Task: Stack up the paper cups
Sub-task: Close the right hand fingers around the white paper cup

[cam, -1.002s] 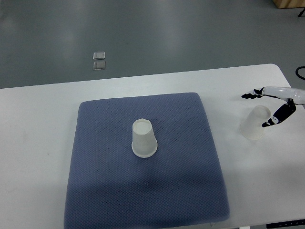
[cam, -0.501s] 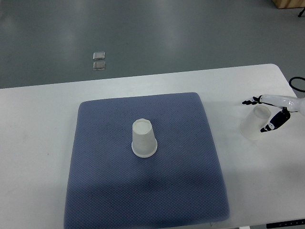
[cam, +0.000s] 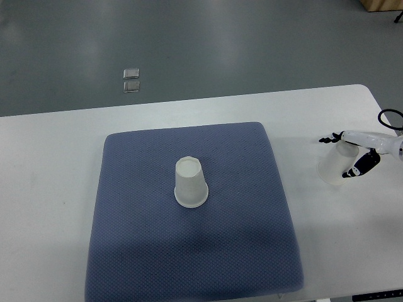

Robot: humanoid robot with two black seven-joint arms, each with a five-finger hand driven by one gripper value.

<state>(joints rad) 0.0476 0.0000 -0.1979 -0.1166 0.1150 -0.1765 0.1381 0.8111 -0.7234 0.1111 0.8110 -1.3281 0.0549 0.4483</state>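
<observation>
One white paper cup (cam: 190,183) stands upside down in the middle of the blue-grey mat (cam: 132,207). A second paper cup (cam: 331,168), also upside down and slightly tilted, stands on the white table to the right of the mat. My right hand (cam: 338,156) comes in from the right edge and sits over this cup. Its long fingers (cam: 327,139) reach across the far side of the cup top and the thumb (cam: 354,171) lies on the near side. The fingers are extended, not wrapped round the cup. The left arm is out of the picture.
The white table (cam: 50,189) ends just right of the hand, with a rounded far-right corner. A black cable (cam: 385,117) loops at the right edge. Two small clear items (cam: 131,80) lie on the grey floor beyond the table.
My right hand has come down lower over the right cup, its fingers now closer to the cup. Both cups have barely moved.
</observation>
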